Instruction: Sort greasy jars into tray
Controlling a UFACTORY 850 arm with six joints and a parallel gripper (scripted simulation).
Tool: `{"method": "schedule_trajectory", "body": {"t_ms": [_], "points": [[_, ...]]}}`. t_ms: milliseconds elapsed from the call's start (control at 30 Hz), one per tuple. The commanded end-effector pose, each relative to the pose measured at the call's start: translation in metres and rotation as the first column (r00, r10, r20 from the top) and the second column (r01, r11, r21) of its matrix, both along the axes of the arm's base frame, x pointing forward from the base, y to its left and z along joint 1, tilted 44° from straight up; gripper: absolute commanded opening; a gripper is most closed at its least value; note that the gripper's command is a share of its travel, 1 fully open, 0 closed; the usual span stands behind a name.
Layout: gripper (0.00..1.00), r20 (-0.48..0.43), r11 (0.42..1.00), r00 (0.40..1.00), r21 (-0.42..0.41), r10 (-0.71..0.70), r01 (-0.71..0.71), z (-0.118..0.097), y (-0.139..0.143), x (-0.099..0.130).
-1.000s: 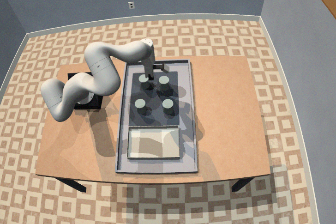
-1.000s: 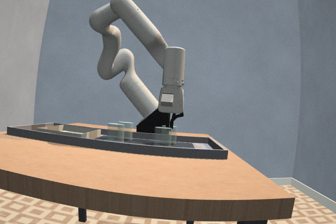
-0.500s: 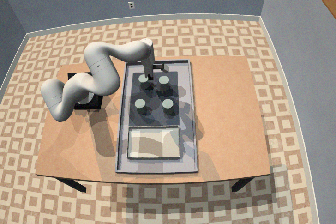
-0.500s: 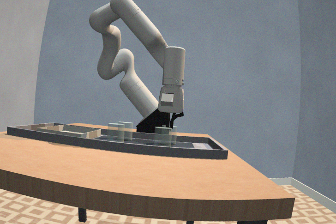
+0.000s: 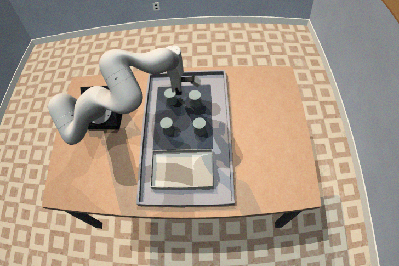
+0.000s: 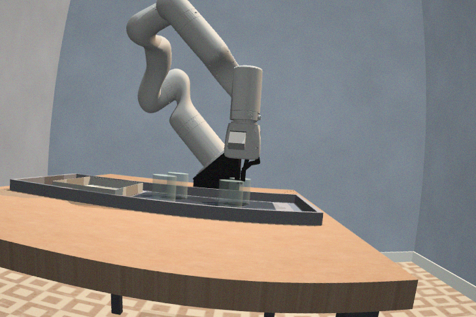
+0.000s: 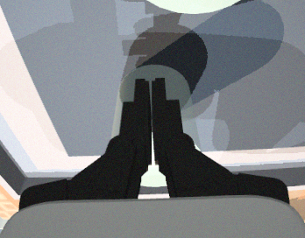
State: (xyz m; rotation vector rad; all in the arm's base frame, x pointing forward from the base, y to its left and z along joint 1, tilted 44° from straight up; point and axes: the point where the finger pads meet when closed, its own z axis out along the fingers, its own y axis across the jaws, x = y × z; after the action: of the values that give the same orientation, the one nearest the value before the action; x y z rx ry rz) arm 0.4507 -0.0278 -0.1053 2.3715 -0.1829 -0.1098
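Four pale green glass jars stand mouth down on the dark drying mat: back left, back right, front left and front right. My gripper points down, shut, with nothing between its fingertips. It is low beside the back left jar, on the back right side in the top view; whether it touches the glass cannot be told. The cream tray stands in front of the mat and holds no jar.
A raised grey rim surrounds the steel top that carries the mat and tray. This stands on a wooden table. The back right jar stands close to the gripper. The arm's black base is at the left.
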Motion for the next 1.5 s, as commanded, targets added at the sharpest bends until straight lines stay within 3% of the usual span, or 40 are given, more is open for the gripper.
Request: {"method": "schedule_trajectory", "body": {"t_ms": [0, 1167, 1467], "points": [[0.0, 0.001, 1.0, 1.0, 0.001, 0.001, -0.001, 0.001, 0.001, 0.0], [0.0, 0.001, 1.0, 1.0, 0.001, 0.001, -0.001, 0.003, 0.004, -0.003], [0.0, 0.001, 1.0, 1.0, 0.001, 0.001, -0.001, -0.003, -0.005, 0.017]]}}
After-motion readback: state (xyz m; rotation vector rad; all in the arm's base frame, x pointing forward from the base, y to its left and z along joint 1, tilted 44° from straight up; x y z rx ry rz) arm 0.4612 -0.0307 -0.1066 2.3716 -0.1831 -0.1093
